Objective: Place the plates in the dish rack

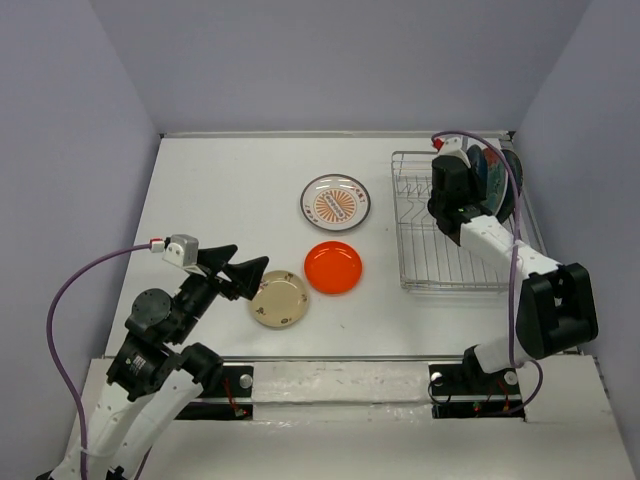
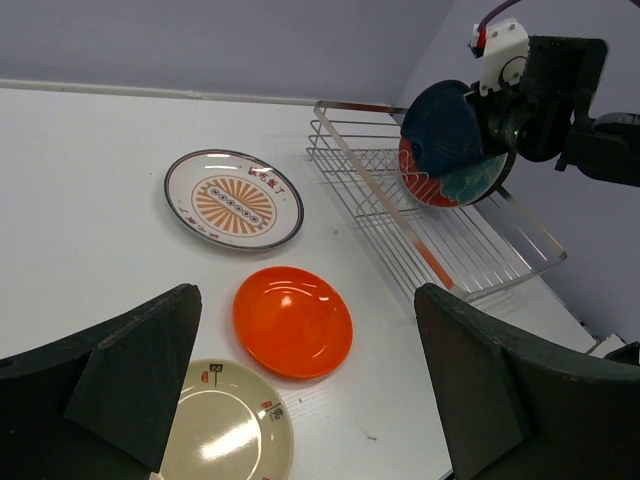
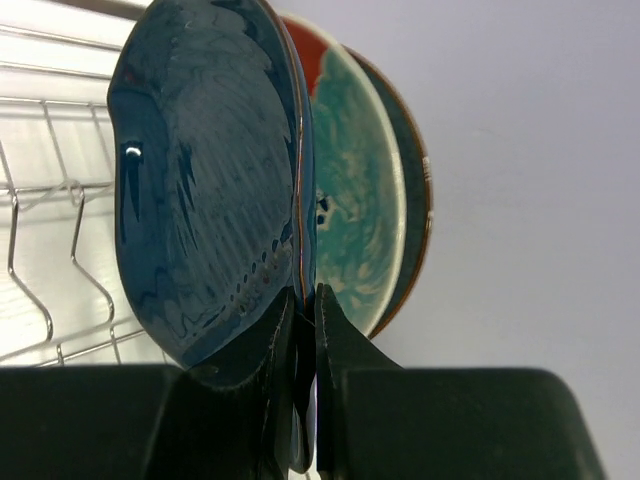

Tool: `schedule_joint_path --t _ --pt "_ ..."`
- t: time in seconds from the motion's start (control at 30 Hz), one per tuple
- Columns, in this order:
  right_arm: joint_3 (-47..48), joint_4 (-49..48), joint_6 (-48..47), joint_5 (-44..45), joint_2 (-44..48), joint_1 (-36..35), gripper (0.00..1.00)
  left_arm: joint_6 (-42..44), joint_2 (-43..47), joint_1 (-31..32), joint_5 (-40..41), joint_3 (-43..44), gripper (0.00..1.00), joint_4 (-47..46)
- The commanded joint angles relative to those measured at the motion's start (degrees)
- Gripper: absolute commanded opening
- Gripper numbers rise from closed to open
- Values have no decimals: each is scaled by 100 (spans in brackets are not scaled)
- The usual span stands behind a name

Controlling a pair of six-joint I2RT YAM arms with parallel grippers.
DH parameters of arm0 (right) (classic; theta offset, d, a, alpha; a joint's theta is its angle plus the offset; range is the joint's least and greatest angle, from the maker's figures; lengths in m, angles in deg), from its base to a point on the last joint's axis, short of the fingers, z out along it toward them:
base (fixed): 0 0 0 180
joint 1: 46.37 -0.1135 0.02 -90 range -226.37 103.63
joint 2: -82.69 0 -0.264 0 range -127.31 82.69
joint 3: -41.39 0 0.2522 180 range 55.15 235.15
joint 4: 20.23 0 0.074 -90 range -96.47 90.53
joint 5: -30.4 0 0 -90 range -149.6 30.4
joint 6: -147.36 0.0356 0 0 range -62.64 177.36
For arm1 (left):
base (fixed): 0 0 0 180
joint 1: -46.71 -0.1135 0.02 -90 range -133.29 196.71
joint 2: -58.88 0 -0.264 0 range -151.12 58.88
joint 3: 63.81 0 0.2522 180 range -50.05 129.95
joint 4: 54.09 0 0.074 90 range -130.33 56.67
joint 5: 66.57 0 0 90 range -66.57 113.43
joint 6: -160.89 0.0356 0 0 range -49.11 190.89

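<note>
Plates are half loaded: the right gripper (image 3: 305, 325) pinches the rim of the dark blue plate (image 3: 210, 170), holding it upright at the far end of the dish rack (image 1: 440, 262), just beside the floral plate (image 3: 355, 220) standing there. Slotting seems the step in hand; next, it should be seated between tines and let go. The left gripper (image 1: 252, 256), wide open, hangs near the cream plate (image 1: 279, 298) on the desk (image 1: 230, 190).

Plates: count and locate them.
6. On the table: white sunburst plate, orange-red plate, cream plate. At the wire rack: dark blue plate in right fingers, red-rimmed teal plate, dark teal-grey plate.
</note>
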Motion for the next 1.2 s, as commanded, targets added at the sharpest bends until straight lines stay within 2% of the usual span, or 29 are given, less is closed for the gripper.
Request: schedule_joint_path --t 0.0,0.17,0.5,0.6,0.87,0.97,1.0,1.1,1.17 --pt "-313 -1723 -340 -52 345 5 7 83 45 27 36 -27 99 -217" --pt "-569 -2059 -341 -158 179 5 7 83 -8 27 36 -36 99 -217" --pt "-955 -1805 327 141 178 -161 8 66 -78 27 27 -27 99 -218" --pt "-1140 -1691 775 176 318 -162 19 74 -192 27 1 -27 99 -209" --pt "-1334 -1444 1628 -35 399 -214 35 13 -491 19 36 -27 99 -191" --pt "-1046 -848 1970 43 302 -214 42 -5 -684 19 218 -1 99 -147" --pt "-948 -437 2267 88 293 -214 48 -13 -737 19 220 26 99 -138" --pt "-571 441 2917 71 485 -214 54 -40 -965 19 229 26 99 -112" --pt "-412 761 3148 -148 696 -214 63 -66 -1097 19 229 61 99 -103"
